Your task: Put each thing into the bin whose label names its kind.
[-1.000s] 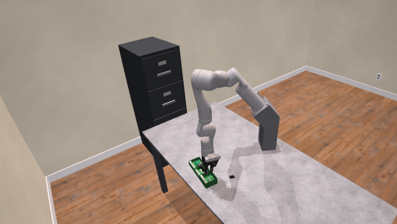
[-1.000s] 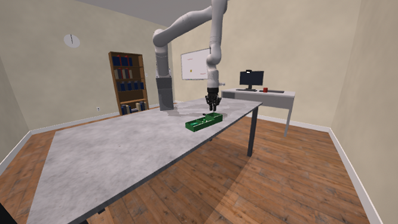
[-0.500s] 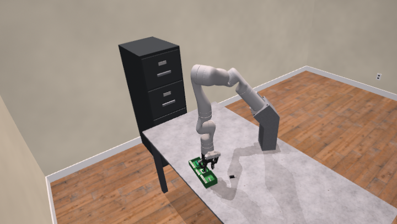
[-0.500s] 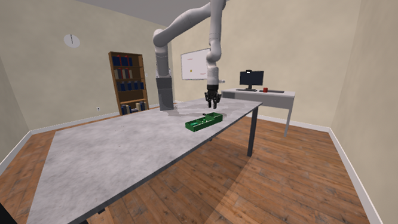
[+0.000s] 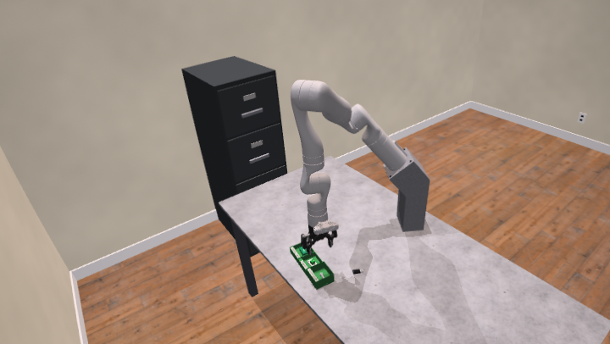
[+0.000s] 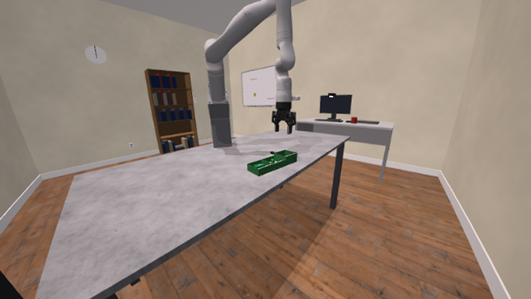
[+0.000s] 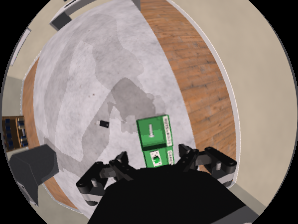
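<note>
A row of green bins (image 5: 312, 266) stands near the table's edge; it also shows in the exterior view (image 6: 272, 162) and in the wrist view (image 7: 154, 140). A small pale thing lies in the middle bin (image 5: 311, 260); I cannot tell what it is. A small black thing (image 5: 357, 270) lies on the table beside the bins, also in the wrist view (image 7: 104, 124). My gripper (image 5: 318, 241) hangs above the far end of the bins with its fingers spread wide and nothing between them, as the exterior view (image 6: 282, 125) also shows.
The arm's grey base (image 5: 412, 191) stands on the table's far side. A black filing cabinet (image 5: 236, 128) stands behind the table. The table edge runs close to the bins. A second desk with a monitor (image 6: 335, 104) stands beyond.
</note>
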